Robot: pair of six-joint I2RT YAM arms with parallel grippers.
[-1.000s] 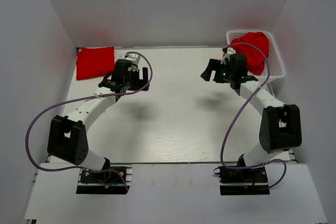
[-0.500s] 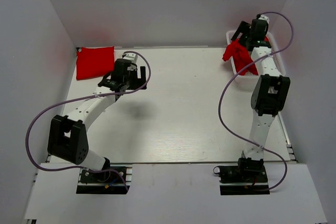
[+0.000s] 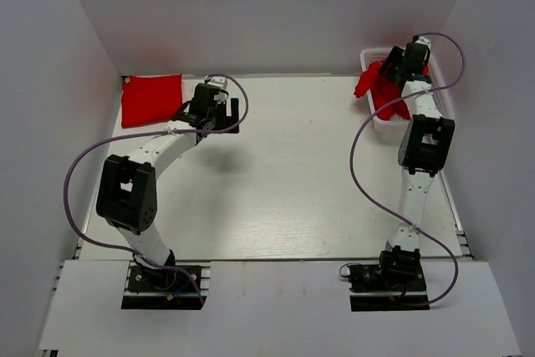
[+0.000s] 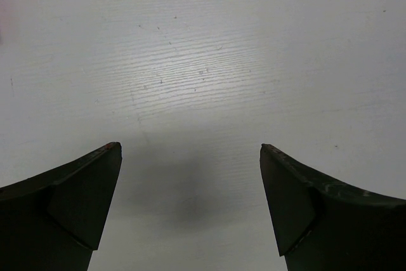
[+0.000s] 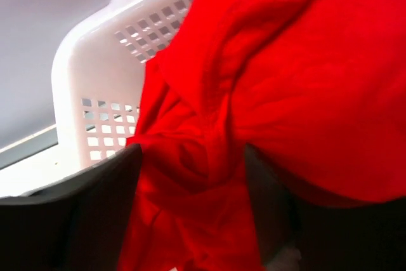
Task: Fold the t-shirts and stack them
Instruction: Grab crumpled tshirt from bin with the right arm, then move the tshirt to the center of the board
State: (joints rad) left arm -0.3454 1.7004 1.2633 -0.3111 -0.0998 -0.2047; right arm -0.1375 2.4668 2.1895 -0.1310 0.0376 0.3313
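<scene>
Since the earlier frame our right gripper [image 5: 190,157] has reached the white plastic mesh basket [image 5: 89,74], straddling a crumpled bright red cloth t-shirt [image 5: 292,80] for pickup; whether it pinches, we cannot tell. Left gripper [image 4: 190,150] waits spread.

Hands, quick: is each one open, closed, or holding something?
Left hand: open, empty, over the table.
Right hand: around a red t-shirt at the basket; whether it grips cannot be told.

Lab booth: white walls [image 3: 267,14], table with a folded red cloth and a basket
</scene>
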